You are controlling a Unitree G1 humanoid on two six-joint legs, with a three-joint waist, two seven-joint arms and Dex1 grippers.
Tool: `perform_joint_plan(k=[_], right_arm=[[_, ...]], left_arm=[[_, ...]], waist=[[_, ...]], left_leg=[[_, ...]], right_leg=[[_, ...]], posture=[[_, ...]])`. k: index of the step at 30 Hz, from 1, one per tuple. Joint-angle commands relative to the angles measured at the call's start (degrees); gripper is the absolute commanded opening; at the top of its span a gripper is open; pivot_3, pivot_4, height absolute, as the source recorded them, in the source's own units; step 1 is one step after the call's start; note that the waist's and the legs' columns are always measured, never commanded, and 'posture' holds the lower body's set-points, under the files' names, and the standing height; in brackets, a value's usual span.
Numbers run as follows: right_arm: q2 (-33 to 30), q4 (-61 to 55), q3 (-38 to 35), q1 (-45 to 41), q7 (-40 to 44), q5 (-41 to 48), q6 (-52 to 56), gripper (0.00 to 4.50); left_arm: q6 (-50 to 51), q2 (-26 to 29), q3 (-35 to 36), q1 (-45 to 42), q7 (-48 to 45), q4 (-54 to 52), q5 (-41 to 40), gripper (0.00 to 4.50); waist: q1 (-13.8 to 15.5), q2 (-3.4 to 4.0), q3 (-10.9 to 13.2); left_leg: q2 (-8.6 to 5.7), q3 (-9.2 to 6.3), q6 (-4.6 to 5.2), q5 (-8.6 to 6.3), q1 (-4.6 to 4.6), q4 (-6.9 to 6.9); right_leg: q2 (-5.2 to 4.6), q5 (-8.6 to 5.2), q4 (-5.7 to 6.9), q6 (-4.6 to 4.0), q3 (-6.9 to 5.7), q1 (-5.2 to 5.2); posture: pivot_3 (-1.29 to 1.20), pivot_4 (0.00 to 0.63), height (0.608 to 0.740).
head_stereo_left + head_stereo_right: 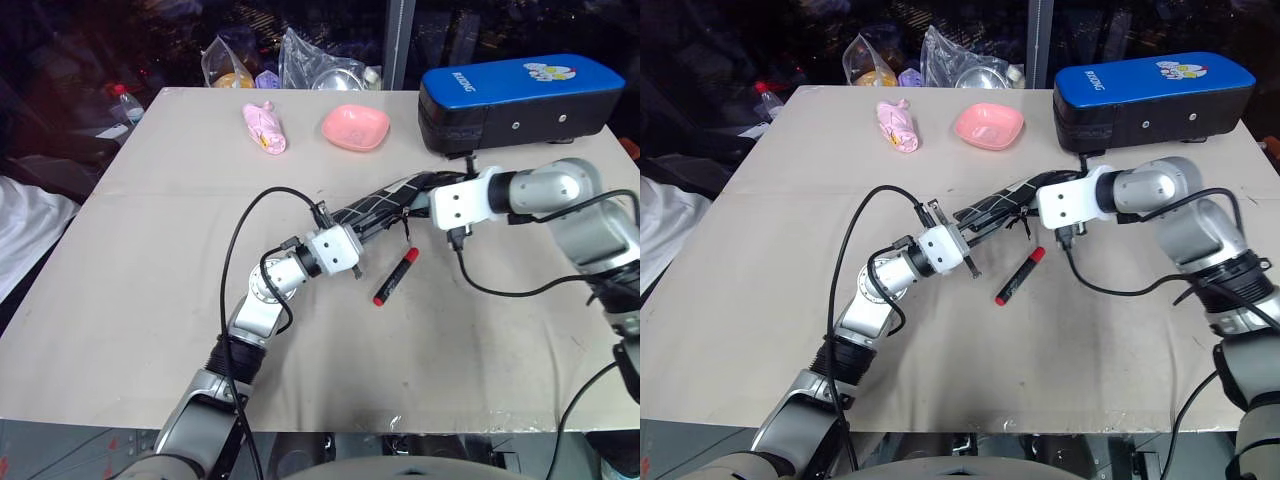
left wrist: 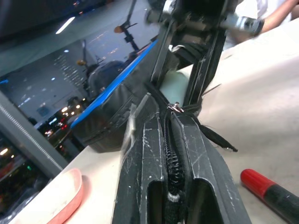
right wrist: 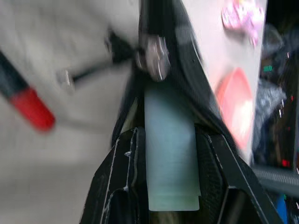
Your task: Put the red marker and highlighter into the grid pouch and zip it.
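Note:
The grid pouch (image 1: pixel 385 207) is held off the table between my two grippers, near the middle. My left gripper (image 1: pixel 362 228) is shut on the pouch's near end; in the left wrist view its fingers (image 2: pixel 152 154) clamp the zipper edge (image 2: pixel 173 163). My right gripper (image 1: pixel 425 192) is at the pouch's far end, shut on the highlighter (image 3: pixel 170 149), a pale green stick whose tip is at the pouch's mouth (image 2: pixel 175 84). The red marker (image 1: pixel 395 277) lies flat on the table just in front of the pouch, apart from both grippers.
A blue-and-black hard case (image 1: pixel 520 95) stands at the back right, close behind my right arm. A pink bowl (image 1: pixel 355 127) and a pink toy (image 1: pixel 264 128) sit at the back middle. Plastic bags (image 1: pixel 290 55) lie beyond the table's far edge.

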Motion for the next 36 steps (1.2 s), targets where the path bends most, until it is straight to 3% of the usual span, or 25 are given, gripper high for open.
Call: perform_joint_plan(k=[1,3,5,9,11,12,18,23,27,36], right_arm=[[0.99,1.57,-1.47,-0.57,-1.08,0.25,-5.81,0.78],[1.23,3.44,-1.99,-0.23,-2.02,-0.01,-7.88,0.78],[0.65,4.86,-2.85,0.04,-2.59,-0.2,-8.11,1.79],[-0.06,4.47,-7.5,1.13,-2.67,4.73,-6.31,3.23],[-0.54,1.53,-10.9,2.16,-0.98,9.42,-0.77,4.24],[-1.47,-0.76,-12.38,2.73,0.36,11.38,3.57,4.42],[-3.67,-18.34,-19.22,6.11,6.04,30.29,32.35,4.42],[-4.86,-24.03,-15.24,12.32,10.4,34.49,37.8,4.42],[-3.11,-19.31,-9.5,12.63,14.31,32.89,35.45,4.42],[8.33,14.21,1.31,0.85,22.17,20.56,12.22,4.42]], left_arm=[[-1.38,-0.28,0.03,-1.01,-0.62,-0.88,-1.53,0.0],[-1.29,-0.28,0.08,-1.0,-0.97,-0.72,-1.94,0.0],[-0.73,-0.38,0.44,-1.0,-0.96,-0.24,-2.4,0.0],[1.73,-0.96,2.52,-1.6,1.17,1.26,-2.65,0.0],[1.91,-0.86,3.06,-1.9,1.57,2.01,-2.56,0.0],[1.81,-0.75,3.28,-1.95,1.58,2.3,-2.49,0.0],[1.73,-0.2,5.05,-3.44,2.55,4.36,-2.41,0.0],[1.99,1.11,7.43,-4.8,4.06,5.67,-2.25,0.0],[2.41,3.02,8.94,-4.14,2.23,4.14,-4.7,0.0],[5.72,8.76,11.4,-0.2,-1.62,-0.82,-8.16,0.0]], waist=[[0.05,0.0,0.0],[0.0,0.0,0.0],[-0.03,0.01,0.0],[0.0,0.01,0.01],[-0.02,0.01,0.01],[-0.02,0.01,0.01],[-0.19,0.04,0.02],[-0.04,0.03,0.02],[-0.29,0.02,0.02],[-0.26,0.02,0.04]], left_leg=[[0.0,0.02,0.0,0.0,0.0,0.0],[0.0,0.04,0.0,0.0,0.01,0.01],[0.0,0.04,0.0,0.0,0.02,0.02],[0.0,0.05,0.0,0.0,0.03,0.02],[0.0,0.04,0.0,0.0,0.03,0.03],[0.0,0.01,0.0,0.0,0.02,0.02],[0.05,-0.19,0.0,0.0,0.04,0.01],[0.02,-0.32,0.02,-0.01,-0.01,0.02],[0.0,-0.3,0.02,-0.01,0.0,0.03],[0.01,-0.17,0.02,-0.01,0.04,0.04]], right_leg=[[-0.01,0.0,0.0,0.0,0.0,0.0],[-0.01,0.0,0.01,0.0,0.0,0.0],[-0.01,0.0,0.04,0.0,0.01,0.0],[-0.01,0.0,0.07,0.0,0.02,-0.01],[-0.01,0.0,0.07,0.0,0.03,-0.01],[-0.01,0.0,0.09,0.0,0.02,-0.01],[-0.01,0.0,0.11,-0.01,0.08,-0.01],[-0.03,0.0,0.1,-0.01,0.17,0.01],[-0.01,0.0,0.11,-0.01,0.2,0.0],[0.06,0.0,0.12,-0.01,0.06,-0.03]], posture=[[0.0,0.15,0.74],[0.0,0.15,0.74],[0.0,0.15,0.74],[0.0,0.15,0.74],[0.0,0.15,0.74],[0.0,0.15,0.74],[0.0,0.15,0.74],[0.0,0.15,0.74],[0.0,0.15,0.74],[0.0,0.15,0.74]])
